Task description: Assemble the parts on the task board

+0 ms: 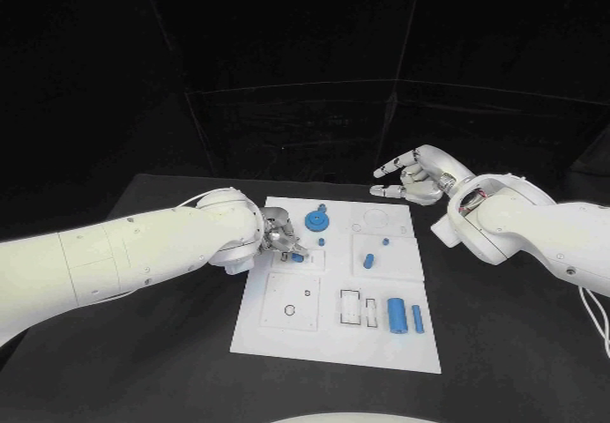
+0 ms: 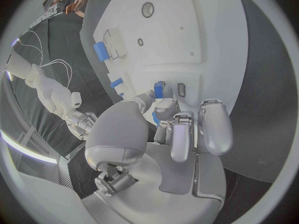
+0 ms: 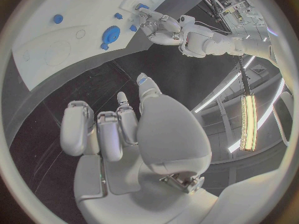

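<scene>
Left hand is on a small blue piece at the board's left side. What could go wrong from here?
1. The left hand pinches the small blue part only at its fingertips; it could slip or tilt before seating.
2. Its fingers hide the slot in the head view, so alignment is hard to judge.
3. The right hand hovers open beyond the board, offering no support.

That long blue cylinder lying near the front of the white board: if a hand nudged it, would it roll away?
Probably, if pushed sideways. The blue cylinder lies on its side on the flat task board, so its round body could roll; a push along its length would more likely slide it. It looks like smooth, rigid plastic, so likely stiff, light and a bit slippery. The slim blue bar beside it might stop a roll that way.
</scene>
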You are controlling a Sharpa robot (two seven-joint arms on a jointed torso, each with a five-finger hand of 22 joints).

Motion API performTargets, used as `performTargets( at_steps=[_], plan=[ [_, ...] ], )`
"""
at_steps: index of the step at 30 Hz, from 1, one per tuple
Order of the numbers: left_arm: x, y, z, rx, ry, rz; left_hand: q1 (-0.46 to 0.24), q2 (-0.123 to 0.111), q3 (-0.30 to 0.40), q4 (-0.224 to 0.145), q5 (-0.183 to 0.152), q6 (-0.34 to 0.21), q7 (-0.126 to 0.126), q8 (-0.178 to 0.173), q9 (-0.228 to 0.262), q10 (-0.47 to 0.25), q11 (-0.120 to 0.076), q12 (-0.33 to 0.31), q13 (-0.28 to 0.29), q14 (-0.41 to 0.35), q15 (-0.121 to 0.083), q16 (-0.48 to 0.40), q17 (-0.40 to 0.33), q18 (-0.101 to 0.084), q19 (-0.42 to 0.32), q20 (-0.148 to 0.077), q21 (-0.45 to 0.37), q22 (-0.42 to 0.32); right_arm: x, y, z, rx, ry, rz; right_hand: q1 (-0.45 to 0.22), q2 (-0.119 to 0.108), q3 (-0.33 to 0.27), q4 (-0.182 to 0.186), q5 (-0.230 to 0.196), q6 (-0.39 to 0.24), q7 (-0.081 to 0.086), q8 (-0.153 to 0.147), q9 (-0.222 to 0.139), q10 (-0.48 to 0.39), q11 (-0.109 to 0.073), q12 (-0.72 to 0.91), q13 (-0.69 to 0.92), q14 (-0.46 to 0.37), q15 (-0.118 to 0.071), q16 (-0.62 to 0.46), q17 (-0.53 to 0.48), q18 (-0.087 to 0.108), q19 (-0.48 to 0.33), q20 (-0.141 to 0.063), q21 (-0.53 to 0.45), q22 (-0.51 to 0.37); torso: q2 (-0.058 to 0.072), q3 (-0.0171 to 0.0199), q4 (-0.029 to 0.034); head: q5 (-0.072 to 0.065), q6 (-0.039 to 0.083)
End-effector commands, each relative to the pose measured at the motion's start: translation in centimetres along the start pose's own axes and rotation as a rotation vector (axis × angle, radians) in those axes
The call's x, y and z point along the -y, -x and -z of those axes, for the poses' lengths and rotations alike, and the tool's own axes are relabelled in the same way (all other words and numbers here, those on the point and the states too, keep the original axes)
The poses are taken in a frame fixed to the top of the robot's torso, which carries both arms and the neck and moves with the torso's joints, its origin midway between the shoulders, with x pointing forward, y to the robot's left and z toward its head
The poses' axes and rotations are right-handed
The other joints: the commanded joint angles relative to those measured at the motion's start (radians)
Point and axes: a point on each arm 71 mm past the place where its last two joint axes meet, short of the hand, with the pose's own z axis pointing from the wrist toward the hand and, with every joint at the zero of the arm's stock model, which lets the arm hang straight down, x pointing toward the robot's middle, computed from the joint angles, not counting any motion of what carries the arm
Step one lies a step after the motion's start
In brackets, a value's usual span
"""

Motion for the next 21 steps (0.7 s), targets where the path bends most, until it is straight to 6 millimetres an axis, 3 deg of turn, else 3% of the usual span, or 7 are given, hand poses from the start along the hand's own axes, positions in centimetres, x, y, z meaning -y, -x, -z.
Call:
performTargets(
  at_steps=[1, 21],
  plan=[
    [0.28, 0.33, 0.00, 0.069, -0.011, -0.056, 0.002, -0.008, 0.171, -0.164, 0.002, 0.003, -0.006, 0.007, 0.002, 0.005, -0.002, 0.002, 0.000, 0.102, 0.000, 0.006, 0.263, -0.012, 0.019, 0.002, 0.004, 0.001, -0.12, 0.07, 0.00, -0.003, 0.006, 0.004, 0.002, 0.009, 0.001, -0.005, 0.004, 0.006, -0.002, 0.007, 0.000, -0.005, -0.004, -0.004, 0.054, 0.069, -0.008, -0.005, 0.105, -0.002, -0.003, -0.001, -0.005, -0.001, 0.001, 0.0000, -0.0015, 0.000, 0.000],
    [0.66, -0.20, -0.17, 0.031, -0.008, -0.099, 0.002, -0.012, 0.180, -0.165, 0.003, 0.003, -0.006, 0.007, 0.003, 0.006, -0.002, 0.003, 0.000, 0.102, 0.000, 0.006, 0.263, -0.012, 0.020, 0.001, 0.005, 0.002, -0.15, -0.01, -0.06, -0.007, 0.005, 0.004, 0.003, 0.010, 0.000, -0.005, 0.003, 0.006, -0.002, 0.007, 0.000, -0.005, -0.004, -0.003, 0.055, 0.069, -0.008, -0.005, 0.105, -0.002, -0.003, -0.001, -0.005, -0.001, 0.001, 0.0005, -0.0008, -0.001, -0.005]
  ],
)
